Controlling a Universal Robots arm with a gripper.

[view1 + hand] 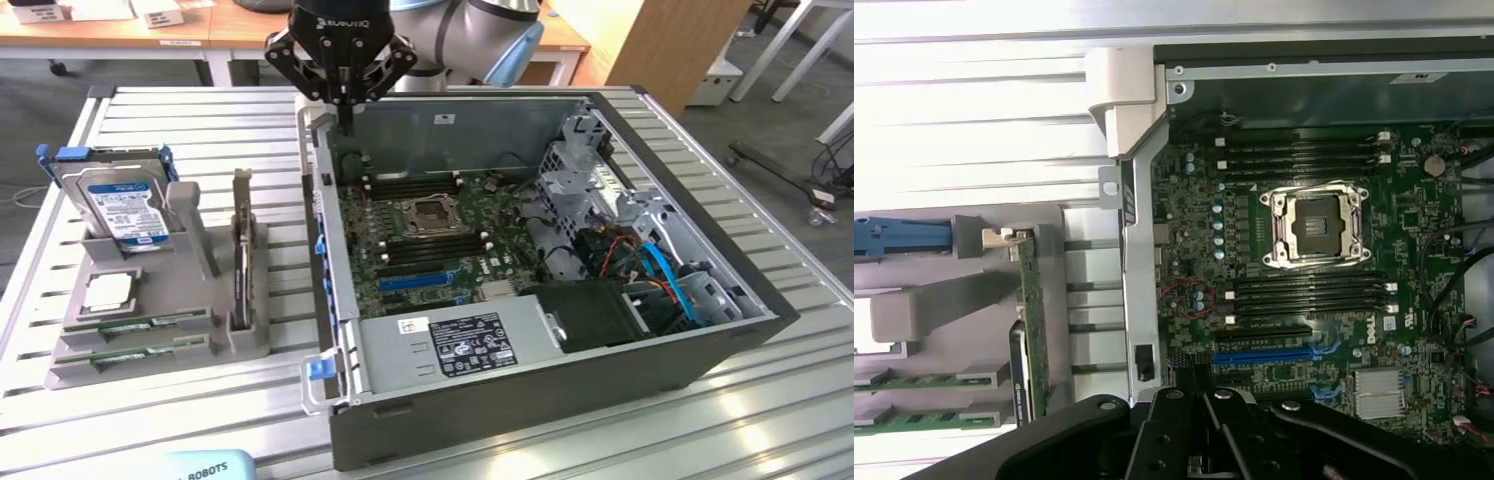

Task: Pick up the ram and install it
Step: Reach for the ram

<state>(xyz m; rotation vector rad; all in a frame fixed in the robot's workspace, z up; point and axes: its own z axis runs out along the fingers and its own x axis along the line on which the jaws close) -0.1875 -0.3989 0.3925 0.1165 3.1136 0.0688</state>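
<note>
Two green ram sticks [140, 324] [131, 352] lie in slots at the front of a grey holder [174, 375], at the exterior view's left; the wrist view has them as ram sticks [924, 380] too. My gripper [344, 108] hangs high over the back left corner of the open computer case [534, 390], far from the ram. Its fingers are shut together with nothing between them. In the wrist view the gripper [1204, 415] is a dark shape over the motherboard's edge. Black empty memory slots [1309, 290] flank the processor socket [1314, 225].
The grey holder also carries a hard drive [120, 205], a silver processor chip [110, 290] and a tall dark expansion card [240, 250]. Inside the case sit a power supply [454, 345], a drive cage [601, 190] and blue cables [667, 275]. The slatted metal table [200, 120] lies around everything.
</note>
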